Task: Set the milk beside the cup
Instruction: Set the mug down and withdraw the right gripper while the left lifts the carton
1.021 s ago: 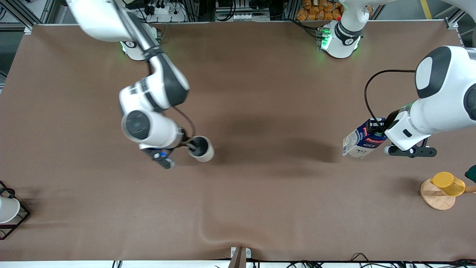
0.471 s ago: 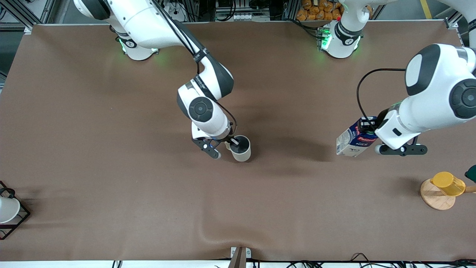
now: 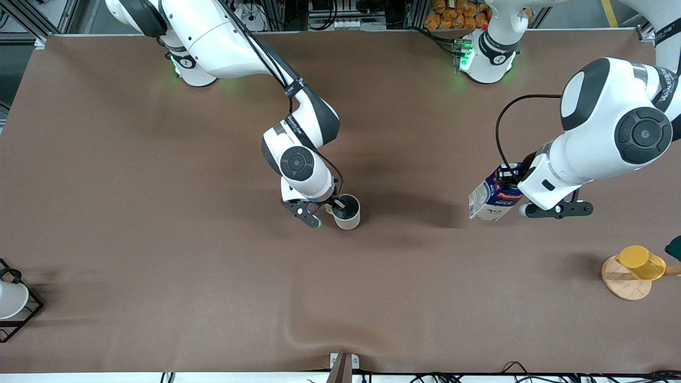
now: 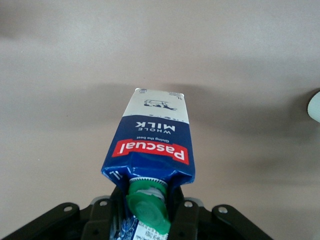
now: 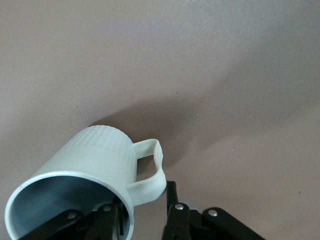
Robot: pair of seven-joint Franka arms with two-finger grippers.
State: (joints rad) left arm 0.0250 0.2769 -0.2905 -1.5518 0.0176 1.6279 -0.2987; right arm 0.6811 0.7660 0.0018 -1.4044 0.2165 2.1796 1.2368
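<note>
Bench: brown cloth (image 3: 159, 213) covers it, with a ridge near the middle of the front edge.
Right gripper (image 3: 334, 205): about mid-bench, its fingers pinched on the cup's wall, one inside the rim and one outside.
Cup (image 3: 347, 211): in the right wrist view (image 5: 95, 170) its shadow meets its base, so I judge it standing on the cloth.
Left gripper (image 3: 512, 178): toward the left arm's end, fingers clamped on the milk's gable top.
Milk (image 3: 492, 198): carried aloft and tilted, white base leading toward the cup, green cap (image 4: 148, 207) at the gripper.
Key relation: cup lies along the bench from the milk toward the right arm's end, well apart, open cloth between; the carton's long axis points roughly that way.
Bystanders: yellow cup (image 3: 641, 261) on a wooden coaster (image 3: 622, 282) near the front corner at the left arm's end; white cup (image 3: 10, 299) in a rack (image 3: 26, 314) at the other front corner.
</note>
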